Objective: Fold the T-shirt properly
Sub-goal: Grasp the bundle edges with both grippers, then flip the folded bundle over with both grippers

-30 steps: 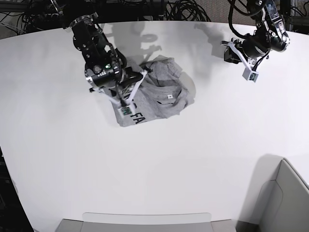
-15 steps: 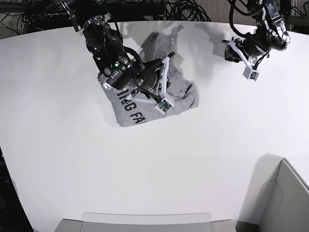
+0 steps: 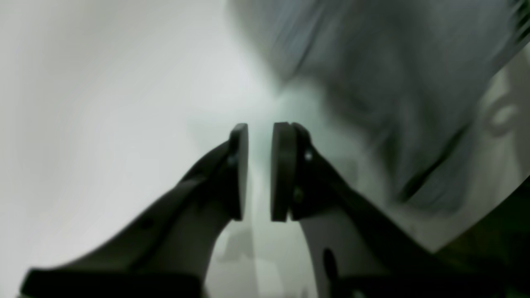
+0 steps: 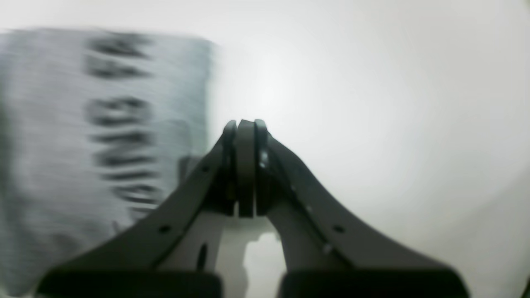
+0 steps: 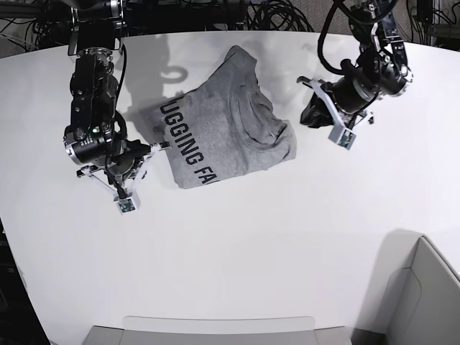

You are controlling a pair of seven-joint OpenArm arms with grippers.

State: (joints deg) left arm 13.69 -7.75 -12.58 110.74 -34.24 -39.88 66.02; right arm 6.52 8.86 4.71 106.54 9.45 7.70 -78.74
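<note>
In the left wrist view, the left gripper (image 3: 258, 171) hangs over the white table (image 3: 103, 103) with its two dark pads facing each other across a narrow gap, nothing between them; beyond and to the right lies a blurred mass of the grey T-shirt (image 3: 393, 103), apart from the fingertips. In the right wrist view, the right gripper (image 4: 244, 165) has its pads pressed flat together and empty, over bare table (image 4: 372, 103), while the T-shirt (image 4: 103, 124) lies off to the left with its black block lettering smeared by motion blur. In the base view, the T-shirt (image 5: 226, 122) sits toward the far edge of the table (image 5: 230, 259), roughly midway across it, lying as a rumpled slab with the lettering running down its left side and bunched folds along its right side and near corner. The right gripper (image 5: 154, 146) is just beside the lettered edge, not gripping it; the left gripper (image 5: 310, 113) is near the bunched side but clear of the cloth. Judging from this, neither arm has hold of the garment and the shirt is not yet spread flat, so the step in hand looks like regrasping to open it out. The next move probably calls for each gripper to open wider, drop to an edge or corner on its own side, pinch a single layer, and draw the cloth apart before any fold is made.
</note>
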